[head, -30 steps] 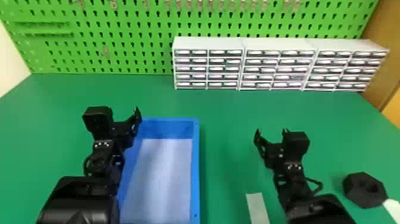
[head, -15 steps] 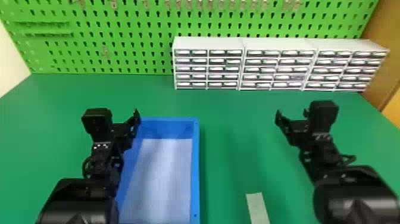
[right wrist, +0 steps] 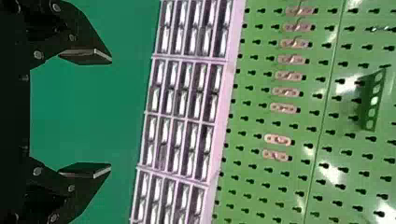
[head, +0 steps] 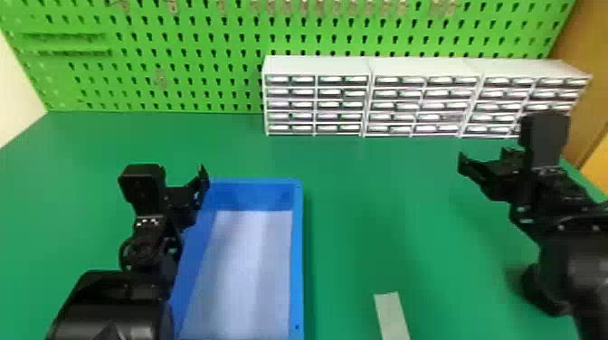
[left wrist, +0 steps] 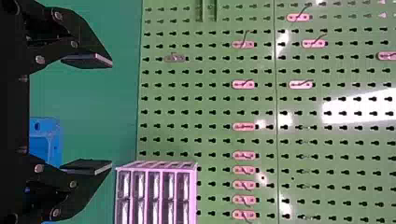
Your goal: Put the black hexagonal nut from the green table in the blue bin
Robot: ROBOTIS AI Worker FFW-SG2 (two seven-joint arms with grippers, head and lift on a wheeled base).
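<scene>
The bin (head: 296,253) sits on the table (head: 407,190), left of centre, with the left arm (head: 151,244) along its left side. A strip (head: 391,314) lies to the bin's right, toward the near side. Farther right — partly hidden beneath the right arm (head: 581,257) — rests the nut (head: 538,294). Behind, three drawer units (head: 423,108) stand side by side at the table's far right, before a pegboard (head: 190,59) hung with hooks (head: 320,7) near the top.
</scene>
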